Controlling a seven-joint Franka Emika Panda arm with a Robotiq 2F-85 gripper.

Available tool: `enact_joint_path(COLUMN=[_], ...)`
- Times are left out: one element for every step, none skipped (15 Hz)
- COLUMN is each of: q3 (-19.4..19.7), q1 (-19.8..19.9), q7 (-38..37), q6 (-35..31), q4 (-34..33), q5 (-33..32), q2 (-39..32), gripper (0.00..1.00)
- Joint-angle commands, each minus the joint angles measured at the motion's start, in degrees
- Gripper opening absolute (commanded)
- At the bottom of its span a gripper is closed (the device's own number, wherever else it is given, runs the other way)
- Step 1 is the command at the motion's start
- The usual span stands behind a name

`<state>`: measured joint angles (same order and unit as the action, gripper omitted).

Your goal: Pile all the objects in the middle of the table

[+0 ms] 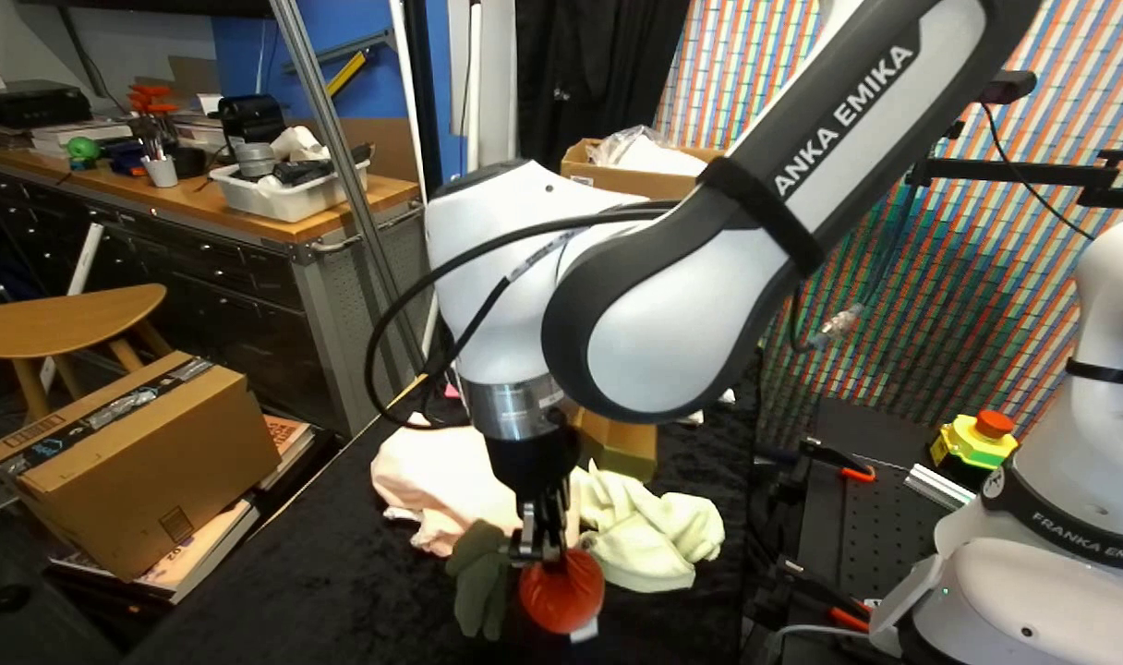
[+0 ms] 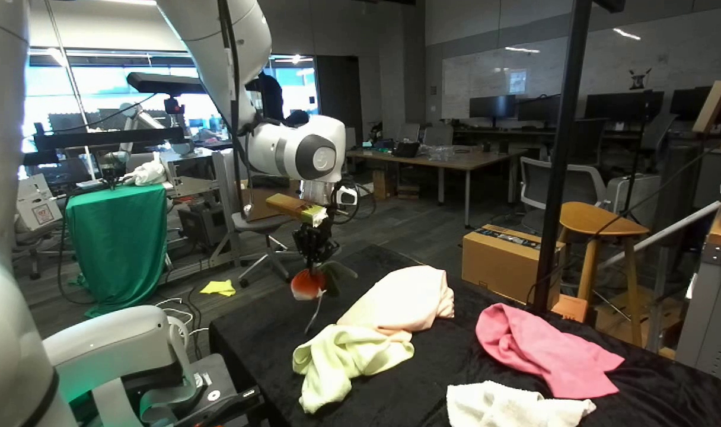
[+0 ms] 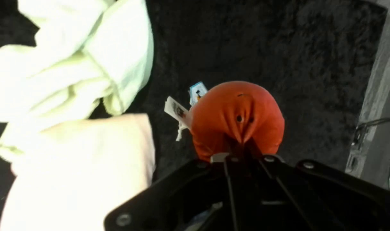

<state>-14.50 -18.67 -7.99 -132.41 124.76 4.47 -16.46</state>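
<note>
Gripper (image 3: 245, 157): pinching red plush (image 3: 236, 112) | roundish, long axis unclear | tags (image 3: 176, 110) point upper-left in wrist view

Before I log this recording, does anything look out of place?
Yes: in an exterior view, a yellow scrap, perhaps cloth, lies on the floor, odd because the pink cloth and white towel are on the table.
</note>
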Motion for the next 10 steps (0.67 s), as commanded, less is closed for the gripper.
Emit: enact_joint_path(q3=[3.48, 4.68, 5.93, 7.26, 8.33, 9.42, 10.15, 10.81, 11.46, 11.83], q1=[0.50, 0.49, 0.32, 0.02, -0.13, -0.40, -0.46, -0.58, -0.70, -0.78], q7=[-6.00, -8.03, -10.43, -13.21, -15.22, -17.47, -19.25, -20.93, -22.32, -23.27], q6=[-5.18, -6.98, -8.68, -10.14, -10.69, -11.28, -11.00, -10.79, -10.55, -10.15], q4=[-1.70, -2.48, -3.08, -3.67, -4.29, -4.84, -5.40, -5.75, -6.16, -6.33], q5=[-4.98, -6.68, -8.72, -11.01, -12.96, -15.11, -16.45, -17.65, -18.97, -19.73], q2=[1.55, 1.03, 0.61, 0.05, -0.49, -1.19, -1.72, -2.11, -2.76, -2.87], gripper=[0.06, 0.06, 0.06, 0.05, 0.05, 0.04, 0.12, 0.32, 0.39, 0.46])
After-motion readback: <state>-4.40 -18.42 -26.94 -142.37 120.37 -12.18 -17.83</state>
